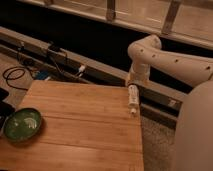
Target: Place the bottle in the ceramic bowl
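The bottle (132,98) is small, slim and white, and lies on its side at the right edge of the wooden table (80,125), with its narrow end towards the front. The ceramic bowl (22,124) is dark green with pale streaks and sits at the table's left edge, far from the bottle. The white arm reaches in from the right, and its gripper (133,82) hangs just above the far end of the bottle, mostly hidden by the wrist.
A dark rail and ledge (100,70) run behind the table. Black and blue cables (22,72) lie on the floor at the back left. The robot's white body (195,135) fills the lower right, beside the table's right edge.
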You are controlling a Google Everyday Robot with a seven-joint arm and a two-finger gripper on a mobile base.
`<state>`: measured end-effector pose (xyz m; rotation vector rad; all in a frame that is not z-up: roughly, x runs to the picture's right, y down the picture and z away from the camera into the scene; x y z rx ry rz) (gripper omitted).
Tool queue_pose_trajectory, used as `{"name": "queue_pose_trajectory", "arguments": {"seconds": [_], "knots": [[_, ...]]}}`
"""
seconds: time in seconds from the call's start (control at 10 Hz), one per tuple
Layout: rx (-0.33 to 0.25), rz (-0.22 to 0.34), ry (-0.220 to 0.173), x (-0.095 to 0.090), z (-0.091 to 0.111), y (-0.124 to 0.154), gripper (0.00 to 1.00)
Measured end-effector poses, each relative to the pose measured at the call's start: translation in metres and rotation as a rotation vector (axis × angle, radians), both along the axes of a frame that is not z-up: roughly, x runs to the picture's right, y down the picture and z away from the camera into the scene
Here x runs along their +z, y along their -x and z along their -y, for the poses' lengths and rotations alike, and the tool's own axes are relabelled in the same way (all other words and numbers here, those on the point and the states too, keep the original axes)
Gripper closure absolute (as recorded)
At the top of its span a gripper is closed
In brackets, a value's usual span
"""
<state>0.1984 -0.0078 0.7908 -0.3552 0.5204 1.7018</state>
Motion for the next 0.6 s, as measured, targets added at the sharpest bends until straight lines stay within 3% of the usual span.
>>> {"name": "queue_pose_trajectory", "arguments": {"seconds": [0.2, 0.6], "knots": [[0.027, 0.023, 0.034, 0.021, -0.018, -0.011, 0.35], [0.026, 0.028, 0.044, 0.024, -0.02, -0.011, 0.35]]}}
